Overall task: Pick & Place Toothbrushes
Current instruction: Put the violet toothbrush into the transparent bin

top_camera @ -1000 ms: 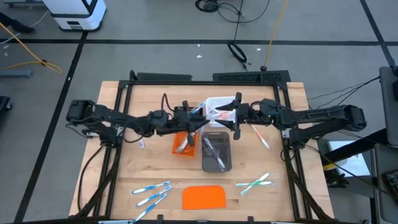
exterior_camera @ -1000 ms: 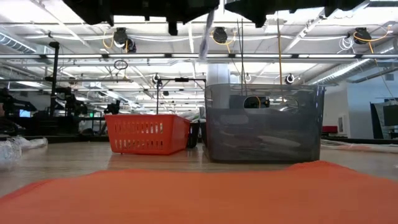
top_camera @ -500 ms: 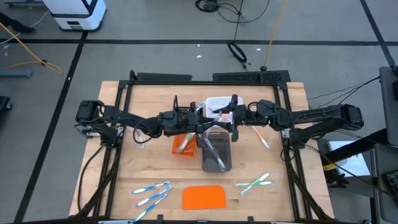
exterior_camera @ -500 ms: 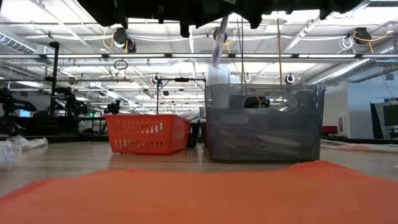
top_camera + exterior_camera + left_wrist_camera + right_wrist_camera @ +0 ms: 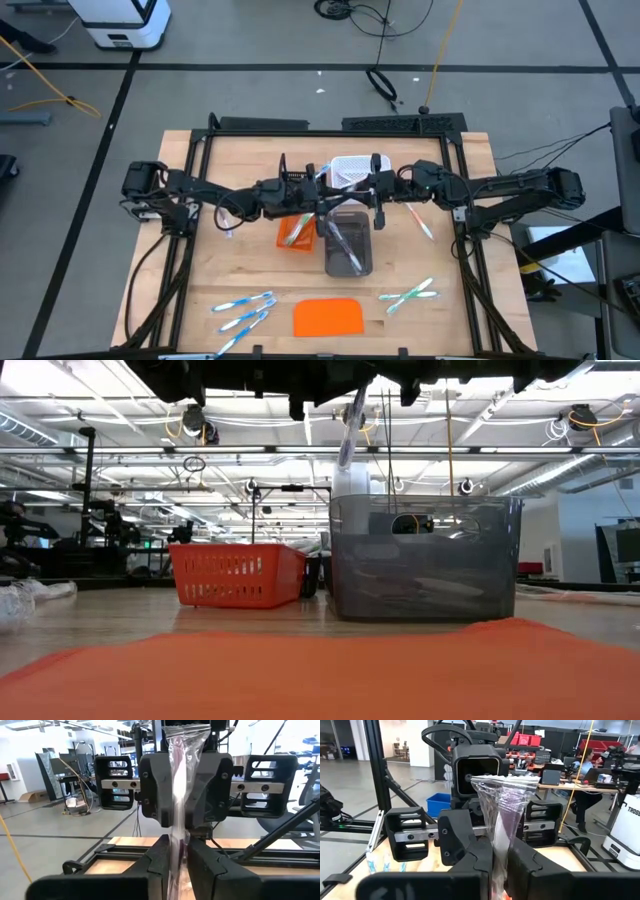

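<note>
Both the left end effector (image 5: 176, 865) and right end effector (image 5: 501, 862) pinch one crinkly clear-wrapped toothbrush (image 5: 177, 785).

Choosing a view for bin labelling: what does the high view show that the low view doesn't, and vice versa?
High view only: loose blue toothbrushes, green toothbrushes and pink toothbrushes on the table, the white tray, and the left gripper and right gripper meeting over the grey bin.
Low view only: the wrapped toothbrush hanging above the bin's rim, and the room behind.
Both: the grey bin, the orange basket, the orange slab.
</note>
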